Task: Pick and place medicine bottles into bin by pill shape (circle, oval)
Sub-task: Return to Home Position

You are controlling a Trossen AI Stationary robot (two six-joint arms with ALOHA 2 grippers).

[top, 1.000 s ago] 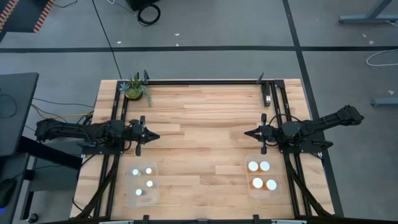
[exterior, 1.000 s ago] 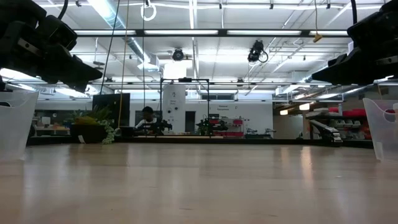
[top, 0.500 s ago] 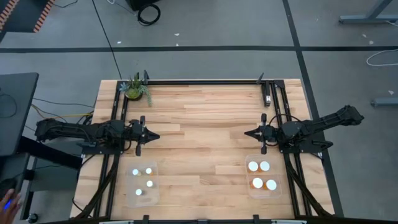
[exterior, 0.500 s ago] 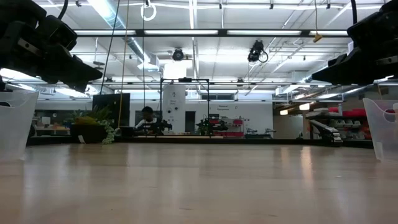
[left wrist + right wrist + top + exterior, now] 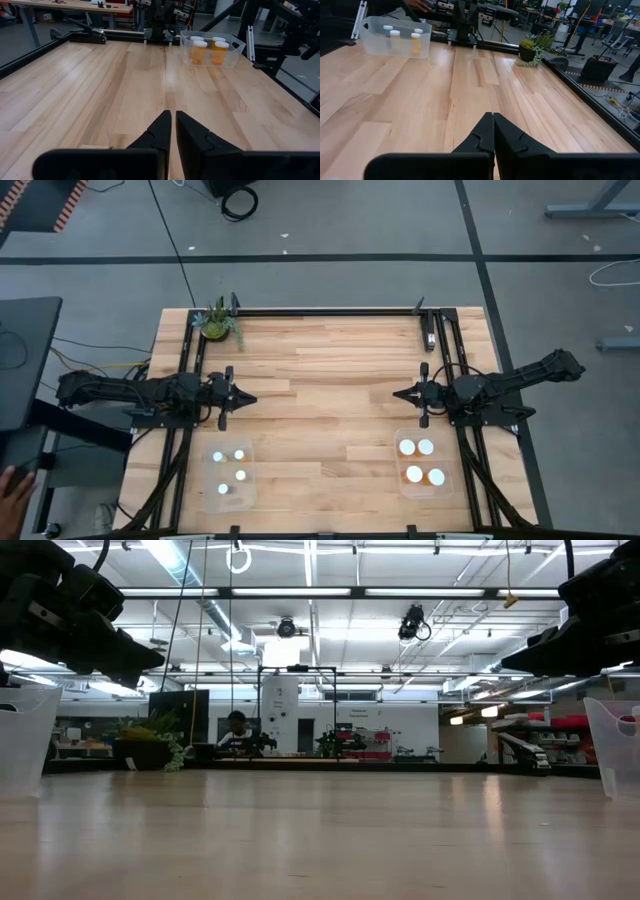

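Four small whitish bottles (image 5: 240,475) stand in a clear bin (image 5: 229,500) at the near left; they also show in the right wrist view (image 5: 395,35). Four larger orange-bodied bottles (image 5: 414,474) with white caps stand in a clear bin (image 5: 423,492) at the near right; they also show in the left wrist view (image 5: 200,47). My left gripper (image 5: 245,399) is shut and empty above the table's left side, pointing right. My right gripper (image 5: 397,393) is shut and empty above the right side, pointing left. Both hang clear of the table.
A green potted plant (image 5: 215,323) stands at the far left corner. Black rails (image 5: 330,311) run along the far edge and both sides. Bare wood (image 5: 320,410) lies between the two grippers. A person's hand (image 5: 14,482) shows off the table's near left.
Both arms have kept still and the bottles stay in their bins. A person's hand has come into view beyond the table's near left corner.
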